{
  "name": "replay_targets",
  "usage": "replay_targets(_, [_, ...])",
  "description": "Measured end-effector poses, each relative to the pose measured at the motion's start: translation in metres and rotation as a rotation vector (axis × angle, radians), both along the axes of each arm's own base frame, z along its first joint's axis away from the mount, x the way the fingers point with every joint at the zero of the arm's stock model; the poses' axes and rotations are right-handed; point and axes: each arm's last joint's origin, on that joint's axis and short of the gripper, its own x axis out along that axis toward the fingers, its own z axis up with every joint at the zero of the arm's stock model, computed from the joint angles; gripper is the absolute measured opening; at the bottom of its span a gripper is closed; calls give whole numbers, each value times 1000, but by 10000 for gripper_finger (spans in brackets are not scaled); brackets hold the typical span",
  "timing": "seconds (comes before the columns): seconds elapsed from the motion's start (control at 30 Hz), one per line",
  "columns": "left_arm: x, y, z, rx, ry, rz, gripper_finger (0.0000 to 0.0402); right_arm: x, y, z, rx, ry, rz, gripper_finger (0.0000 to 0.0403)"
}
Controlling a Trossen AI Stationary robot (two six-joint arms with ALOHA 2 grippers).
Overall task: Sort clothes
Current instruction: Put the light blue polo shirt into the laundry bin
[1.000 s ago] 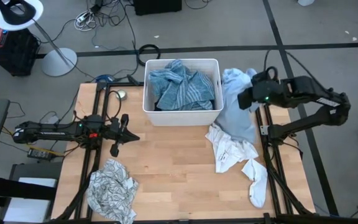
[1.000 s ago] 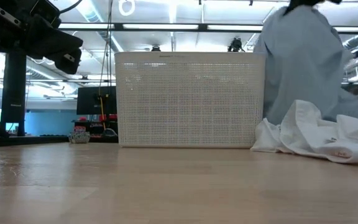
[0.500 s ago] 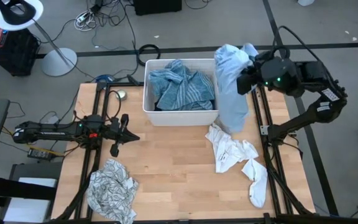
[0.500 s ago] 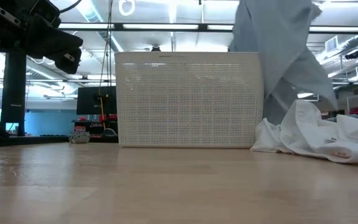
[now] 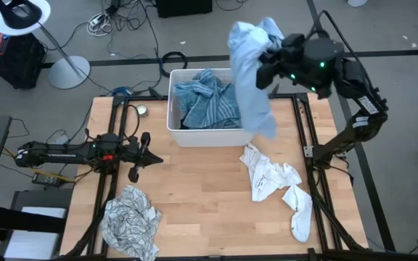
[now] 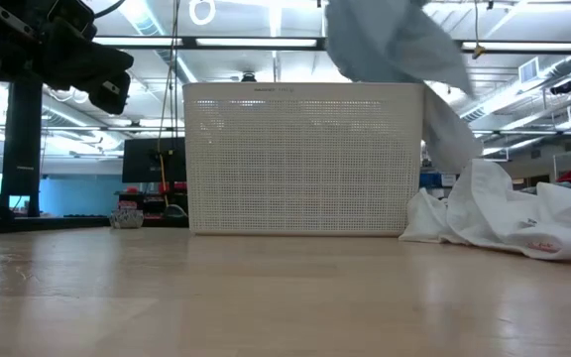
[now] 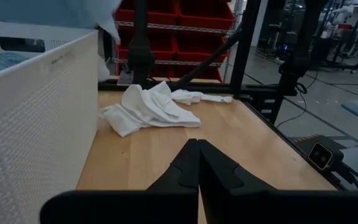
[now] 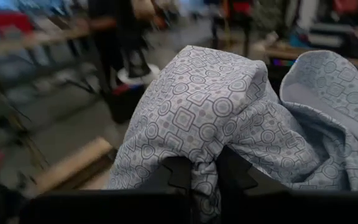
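1. Right gripper [image 5: 273, 59] raised high above the table's far right corner, fingers pinched on a bunch of the light-blue shirt [image 5: 251, 72]; cloth bulges over both fingers in the right wrist view [image 8: 197, 124], so the hold is near one edge and the rest hangs free.
2. Shirt draped below and toward the left arm's side of that gripper, hem dangling over the right rim of the white tub [image 5: 212, 134]; likely lifted this high so the hanging length clears the tub wall.
3. Inside the tub, below and beside the carried shirt: teal striped garments [image 5: 212, 101] already heaped, suggesting the blue pieces are gathered there.
4. On the table nearer than the right gripper: a white garment [image 5: 267, 177] and a white sock [image 5: 300, 214], left outside, apparently not yet sorted.
5. Left gripper [image 5: 133, 154] well above the table's left side, fingers pressed together with nothing between them, waiting.
6. Just nearer than the left gripper, at the front edge: a white-grey patterned top [image 5: 129, 221], crumpled, set well apart from the tub, perhaps as its own pile.
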Motion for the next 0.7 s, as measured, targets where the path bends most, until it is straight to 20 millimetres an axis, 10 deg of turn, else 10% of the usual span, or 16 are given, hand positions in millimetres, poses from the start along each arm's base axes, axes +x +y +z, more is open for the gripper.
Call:
replay_targets(0.37, [0,0,0,0,0,0,6,27,-25,13,-124,-132,19,33])
replay_targets(0.7, [0,0,1,3,-14,0,6,58,-34,-59,141,353,-17,33])
